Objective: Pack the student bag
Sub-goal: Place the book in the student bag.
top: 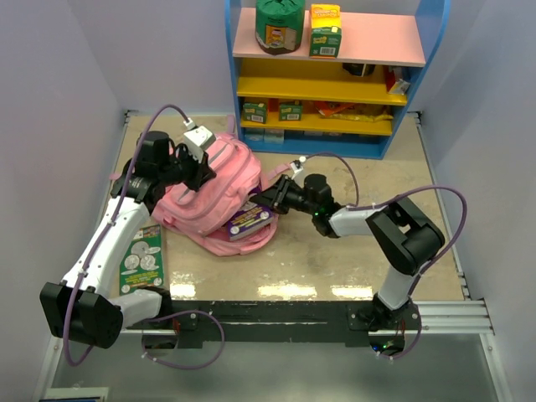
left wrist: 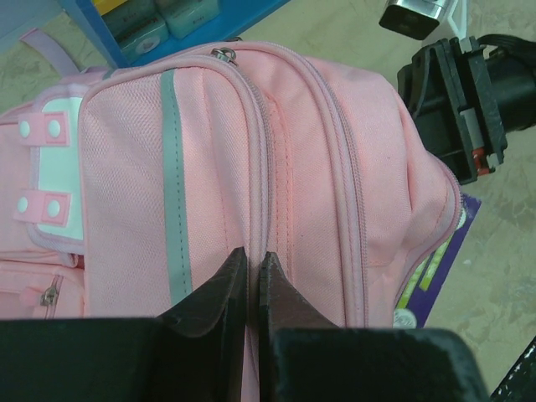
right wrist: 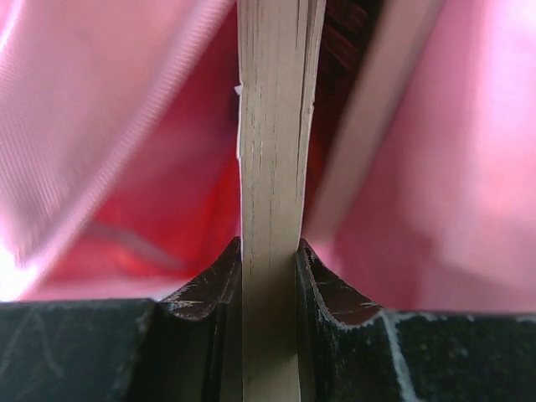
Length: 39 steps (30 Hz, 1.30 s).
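One student bag [top: 209, 197] lies on the surface [top: 335, 268], left of centre, between the two arms. It is pink with a single pale grey stripe down its front and a small white patch with two pink tabs.

The left hand [left wrist: 251, 255] sits on the bag's upper side. Its two fingers are drawn almost together and pinch a thin fold of pink fabric beside a zip line. The right hand [right wrist: 268, 247] is narrowed onto one book [top: 249, 221], with both fingers pressed against its covers, the pale page edges between them. Pink fabric shows on both sides of the book in the wrist view. From above, the book's purple cover lies in the bag's lower opening, partly under the pink flap.

One flat green packet [top: 141, 255] lies on the surface beside the left arm, apart from the bag. At the far edge stands one blue shelf unit [top: 230, 84] with a pink top board and two yellow boards below. The top board carries one green tub [top: 278, 25] and one yellow-green box [top: 325, 29] side by side.
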{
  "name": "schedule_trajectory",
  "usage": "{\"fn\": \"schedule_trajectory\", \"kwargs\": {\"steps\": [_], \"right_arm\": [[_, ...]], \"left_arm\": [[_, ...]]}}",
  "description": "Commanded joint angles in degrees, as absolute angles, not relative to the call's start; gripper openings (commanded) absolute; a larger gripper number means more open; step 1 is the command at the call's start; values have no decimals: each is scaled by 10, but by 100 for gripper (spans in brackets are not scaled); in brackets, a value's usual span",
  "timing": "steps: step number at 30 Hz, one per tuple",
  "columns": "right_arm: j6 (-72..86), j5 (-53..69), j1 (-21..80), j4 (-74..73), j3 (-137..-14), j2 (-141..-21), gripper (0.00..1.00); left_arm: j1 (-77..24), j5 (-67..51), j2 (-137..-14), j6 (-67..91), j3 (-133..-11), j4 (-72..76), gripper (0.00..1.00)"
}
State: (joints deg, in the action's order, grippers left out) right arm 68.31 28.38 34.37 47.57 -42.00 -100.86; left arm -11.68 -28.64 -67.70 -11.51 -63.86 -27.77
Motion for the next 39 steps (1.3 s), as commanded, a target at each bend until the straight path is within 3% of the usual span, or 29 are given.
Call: {"fn": "schedule_trajectory", "kwargs": {"steps": [1,2,5,9,11,12,15,19,23,25,31,32,35,39], "right_arm": [[728,36,417,479,-473,-963,0],[736,-59,446,469,-471,-952,0],[768,-194,496,416,-491,-961,0],[741,-233,520,390,-574,-1027,2],[708,-229,530,382,-632,-1062,20],[703,-199,531,383,-649,-1095,37],[665,-161,534,343,-688,-1106,56],[612,-161,537,315,-628,-1046,65],[536,-171,536,198,-621,-987,82],[520,-171,536,149,-606,-962,87],[527,-137,536,91,-477,-836,81],[533,-116,537,89,-453,-797,77],[548,-93,539,62,-363,-722,65],[533,-74,555,77,-282,-523,54]], "left_arm": [[-118,-345,-656,-97,-671,-178,0],[-118,-345,-655,-92,-671,-177,0],[-118,-352,-650,-70,-663,-167,0],[-118,-375,-648,-45,-654,-164,0],[-118,-376,-647,-37,-652,-163,0],[-118,-377,-647,-36,-652,-163,0],[-118,-366,-647,-41,-656,-163,0],[-117,-340,-655,-55,-654,-163,0],[-108,-303,-669,-72,-643,-149,0],[-92,-296,-680,-73,-641,-138,0],[-58,-315,-695,-69,-691,-184,11],[-56,-312,-692,-71,-699,-192,19],[-56,-313,-693,-88,-708,-238,27],[-56,-305,-687,-119,-695,-278,44]]}}
